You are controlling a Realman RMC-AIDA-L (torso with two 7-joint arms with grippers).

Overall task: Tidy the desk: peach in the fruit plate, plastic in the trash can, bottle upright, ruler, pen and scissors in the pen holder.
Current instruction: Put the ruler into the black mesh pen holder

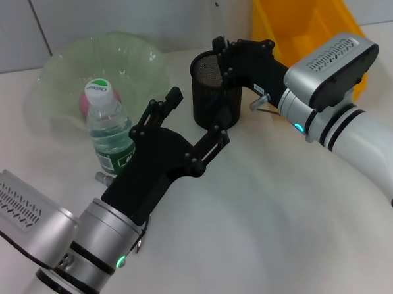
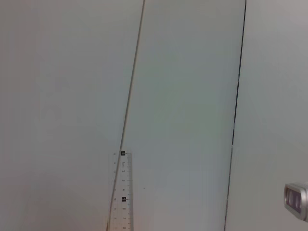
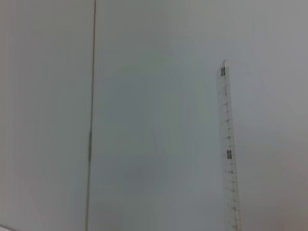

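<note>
- The ruler shows clearly only in the wrist views, standing upright against the wall behind. I can barely make out the clear strip from the head view, so I cannot say whether it is already down in the pen holder or is being held over it.
- The right claw sits at the far rim of the pen holder, and I cannot tell whether it grips anything. If it has the ruler and lets go while the strip is tilted, the ruler could catch the mesh rim and tip out onto the worktop.
- The left claw is spread wide, with its tips close to the near side of the holder and nothing between them. The holder looks light, so a nudge from either arm could slide it or knock it over.
- The bottle stands upright just beside the left arm's black claw body. If that arm swings or pulls back carelessly, it could clip the bottle and lay it flat, undoing that part of the job.
- The peach lies in the fruit plate right behind the bottle, so a falling bottle might also jolt the plate.
- The two arms are crowded around one small cup. I think the biggest risk is that they foul each other as they draw away.
- The yellow trash can stands behind the right arm, which could scrape its wall if it lifts backwards.
</note>
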